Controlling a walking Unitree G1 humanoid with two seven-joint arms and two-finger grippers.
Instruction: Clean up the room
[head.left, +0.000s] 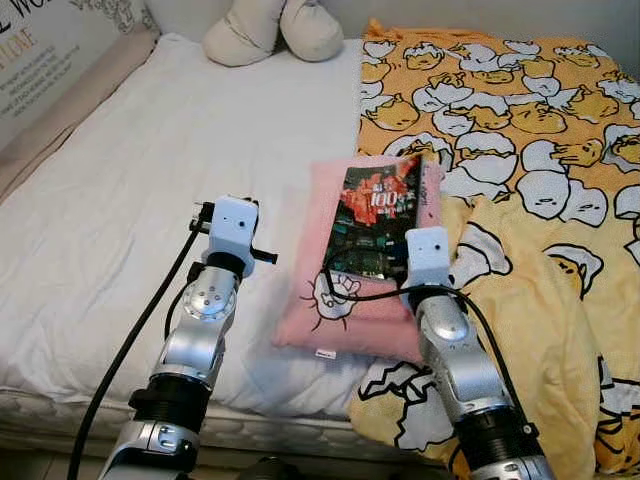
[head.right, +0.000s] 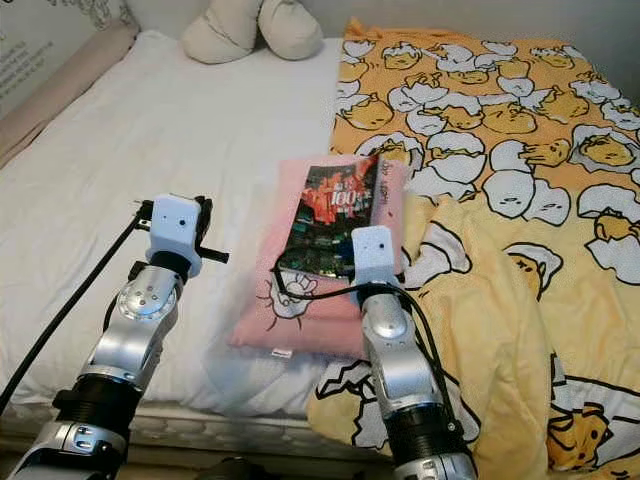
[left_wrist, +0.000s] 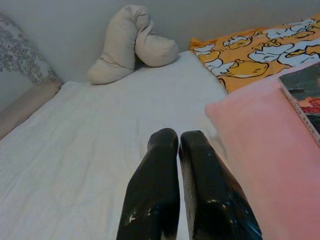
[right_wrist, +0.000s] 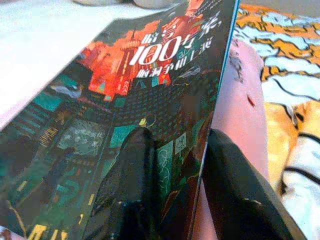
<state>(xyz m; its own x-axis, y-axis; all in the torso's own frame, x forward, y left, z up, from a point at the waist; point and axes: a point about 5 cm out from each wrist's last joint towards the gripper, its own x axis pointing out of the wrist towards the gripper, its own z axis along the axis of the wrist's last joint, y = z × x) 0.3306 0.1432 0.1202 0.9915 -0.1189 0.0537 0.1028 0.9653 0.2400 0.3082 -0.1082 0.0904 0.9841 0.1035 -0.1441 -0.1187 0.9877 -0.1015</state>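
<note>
Right at the book's (right_wrist: 145, 90) right edge: right gripper (right_wrist: 172, 187) parted, one black finger (right_wrist: 132, 185) lying on the glossy cover, the other (right_wrist: 235, 195) off past the edge over the pink pillow (right_wrist: 232, 120). Looks like lining up to pinch that edge, nothing clamped yet. Book tilted on top of the pillow, right edge raised, cover up, big "100" showing, so an edge grab is probably the only way in without shoving it around on the soft fabric.

Off to the left, over bare white sheet (head.left: 150, 200): left gripper (left_wrist: 177, 165) closed up, fingers pressed together, holding nothing, parked just beside the pillow. Guessing it's kept out of the way, or ready to steady the pillow.

Further out: yellow duck-print blanket (head.left: 520, 130) rumpled across the right half of the bed, partly bunched against the pillow's side. Cream cushion (head.left: 275, 30) up at the head end by the wall. Plenty left to tidy, book first apparently.
</note>
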